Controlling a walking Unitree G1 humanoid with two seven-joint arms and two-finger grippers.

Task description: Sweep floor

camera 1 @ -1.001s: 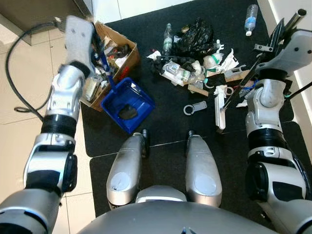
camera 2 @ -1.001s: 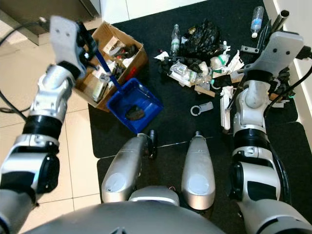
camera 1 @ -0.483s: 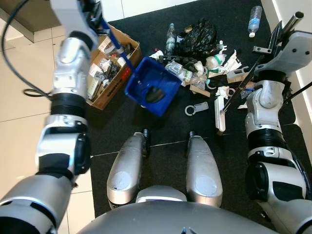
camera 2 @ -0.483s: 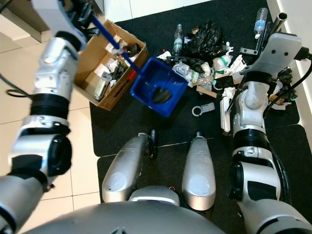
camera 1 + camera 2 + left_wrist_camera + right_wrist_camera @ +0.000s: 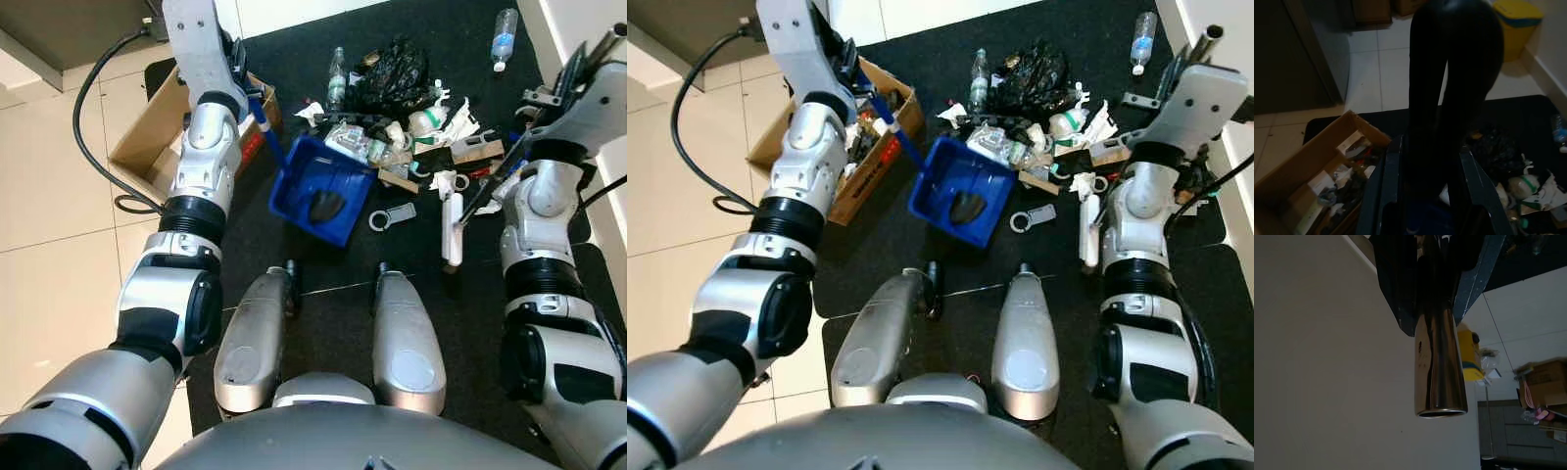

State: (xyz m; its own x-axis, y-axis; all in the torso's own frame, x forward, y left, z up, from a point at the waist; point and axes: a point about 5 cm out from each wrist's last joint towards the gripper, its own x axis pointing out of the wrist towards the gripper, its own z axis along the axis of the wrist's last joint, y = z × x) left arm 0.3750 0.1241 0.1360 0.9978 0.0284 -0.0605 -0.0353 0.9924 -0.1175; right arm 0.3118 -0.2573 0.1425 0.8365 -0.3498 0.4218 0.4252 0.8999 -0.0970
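Clamped around the blue handle of the dustpan (image 5: 318,188), the left gripper (image 5: 240,83) reaches out over the cardboard box (image 5: 774,142) of clutter, and the blue pan tilts on the black mat (image 5: 323,255) with a dark lump inside, its far edge touching the litter pile (image 5: 407,127). Over on the right, the right gripper (image 5: 1181,73) is closed on the shiny metal pole of the broom (image 5: 451,230), whose white head rests on the mat just right of a grey ring-shaped piece (image 5: 390,214). One plastic bottle (image 5: 502,37) lies apart at the far right, near the wall.
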